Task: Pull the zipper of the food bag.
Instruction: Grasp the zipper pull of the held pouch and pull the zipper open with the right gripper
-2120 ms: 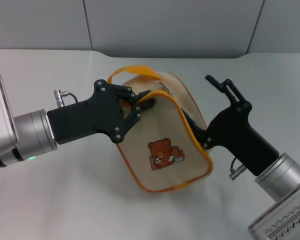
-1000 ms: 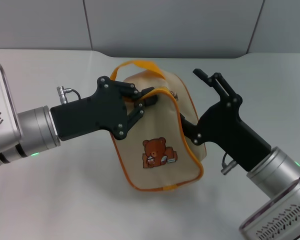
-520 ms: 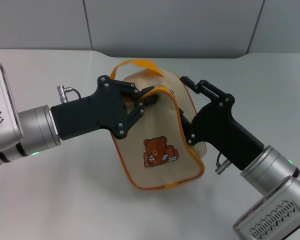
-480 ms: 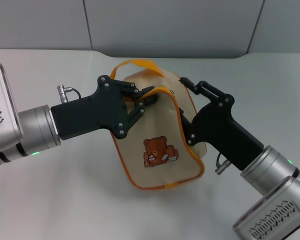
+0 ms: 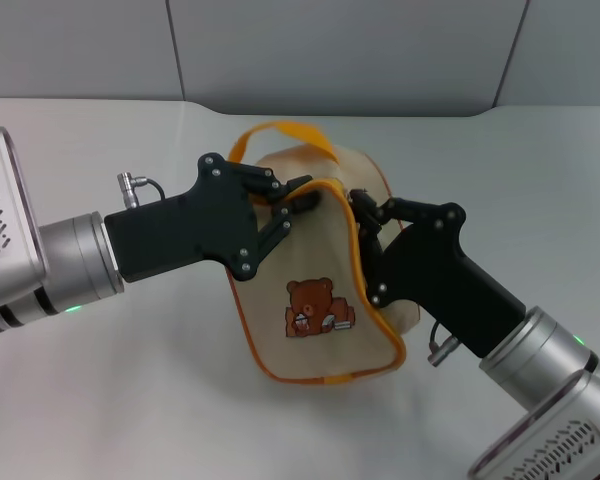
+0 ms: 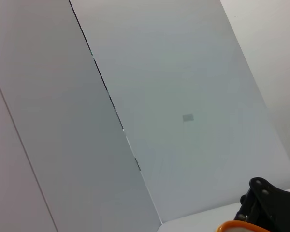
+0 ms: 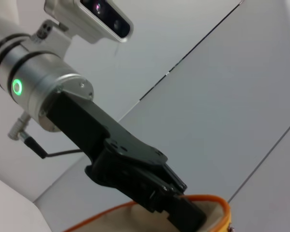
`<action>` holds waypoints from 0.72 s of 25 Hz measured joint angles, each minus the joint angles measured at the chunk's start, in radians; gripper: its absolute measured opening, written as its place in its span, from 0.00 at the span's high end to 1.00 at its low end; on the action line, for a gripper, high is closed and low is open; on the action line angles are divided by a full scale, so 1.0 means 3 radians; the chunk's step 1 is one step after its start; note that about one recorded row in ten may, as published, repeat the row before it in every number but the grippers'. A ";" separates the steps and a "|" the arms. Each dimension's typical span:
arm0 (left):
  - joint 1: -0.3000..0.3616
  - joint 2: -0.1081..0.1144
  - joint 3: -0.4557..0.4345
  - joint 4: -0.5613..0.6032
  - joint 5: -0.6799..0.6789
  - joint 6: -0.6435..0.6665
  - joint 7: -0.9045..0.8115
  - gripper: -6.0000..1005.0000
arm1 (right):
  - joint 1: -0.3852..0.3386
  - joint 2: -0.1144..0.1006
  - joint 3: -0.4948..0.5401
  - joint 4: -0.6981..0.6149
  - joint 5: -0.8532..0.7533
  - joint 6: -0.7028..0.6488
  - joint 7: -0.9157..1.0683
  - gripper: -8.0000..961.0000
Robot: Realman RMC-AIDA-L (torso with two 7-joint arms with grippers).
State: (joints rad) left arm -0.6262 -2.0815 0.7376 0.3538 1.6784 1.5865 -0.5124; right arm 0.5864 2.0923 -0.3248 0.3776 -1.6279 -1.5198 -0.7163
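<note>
A pale, near-white desk (image 5: 130, 400) fills the lower part of the head view — its surface plain and matte, with a rounded far corner near 11 o'clock. Behind it, from 9 o'clock across to 3 o'clock, stands a grey panelled wall (image 5: 340, 50). 2 thin dark seams cut that wall into 3 panels — one seam (image 5: 176, 48) toward 11 o'clock, the other seam (image 5: 512, 52) toward 1 o'clock. Both wrist views show the same grey panels with dark joint lines; in the left wrist view a small grey rectangular mark (image 6: 188, 117) sits on one panel.
</note>
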 joint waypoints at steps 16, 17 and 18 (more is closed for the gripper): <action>0.0031 -0.0001 0.0007 0.0001 -0.0077 0.0001 0.0018 0.93 | -0.0445 0.0001 0.0289 -0.0015 -0.0019 -0.0058 0.0005 0.98; 0.0031 -0.0001 0.0005 0.0001 -0.0077 -0.0002 0.0021 0.93 | -0.0495 0.0001 0.0297 -0.0028 -0.0016 -0.0037 0.0015 0.99; 0.0031 -0.0001 0.0003 0.0002 -0.0078 -0.0003 0.0024 0.93 | -0.0540 0.0001 0.0299 -0.0040 -0.0010 -0.0005 0.0024 0.99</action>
State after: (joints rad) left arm -0.6169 -2.0817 0.7385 0.3544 1.6551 1.5855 -0.5053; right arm 0.4242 2.0924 -0.2350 0.3656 -1.6308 -1.5212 -0.7091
